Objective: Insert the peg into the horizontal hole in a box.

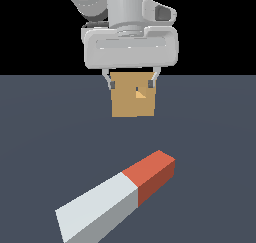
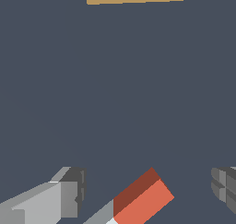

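Gripper (image 2: 147, 193) spread wide, empty, high over the floor (image 1: 210, 137); descend squarely astride the peg (image 1: 115, 199), aligning fingers across its width, box (image 1: 131, 103) beyond.

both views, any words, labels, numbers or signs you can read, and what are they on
None: no text shows in either view.
The peg, grey-white with a red-orange end, is plain.
The tan box bears only its small square hole, no marking.
The open tool and its grey housing show no label or number.
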You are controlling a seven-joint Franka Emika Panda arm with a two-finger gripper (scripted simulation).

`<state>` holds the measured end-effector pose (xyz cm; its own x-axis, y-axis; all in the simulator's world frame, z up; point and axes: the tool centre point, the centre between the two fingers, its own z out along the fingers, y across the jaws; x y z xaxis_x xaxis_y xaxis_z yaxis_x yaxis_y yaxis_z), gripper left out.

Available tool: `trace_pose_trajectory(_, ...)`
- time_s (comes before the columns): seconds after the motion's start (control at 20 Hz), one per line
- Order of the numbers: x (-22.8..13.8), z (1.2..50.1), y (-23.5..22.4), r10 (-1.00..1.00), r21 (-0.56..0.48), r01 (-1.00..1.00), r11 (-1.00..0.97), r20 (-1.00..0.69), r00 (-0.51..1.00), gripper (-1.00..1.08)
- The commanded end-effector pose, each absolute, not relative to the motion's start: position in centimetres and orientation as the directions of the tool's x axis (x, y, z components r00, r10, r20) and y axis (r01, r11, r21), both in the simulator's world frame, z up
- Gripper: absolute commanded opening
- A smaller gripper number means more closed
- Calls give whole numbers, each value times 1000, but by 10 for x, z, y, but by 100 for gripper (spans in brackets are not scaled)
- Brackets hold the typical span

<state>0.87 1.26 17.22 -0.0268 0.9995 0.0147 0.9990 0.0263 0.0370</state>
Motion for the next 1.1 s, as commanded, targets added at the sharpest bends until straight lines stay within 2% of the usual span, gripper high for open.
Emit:
trace_pose_trajectory(0.0, 9, 172, 13, 1000, 37, 999, 26, 15, -27, 100)
trace_pose_trajectory(0.5, 14, 159, -12, 996, 32, 996, -89, 14, 89, 100)
trace_pose_trajectory(1.05, 6, 113, -101, 878, 15, 878, -479, 8, 479, 100)
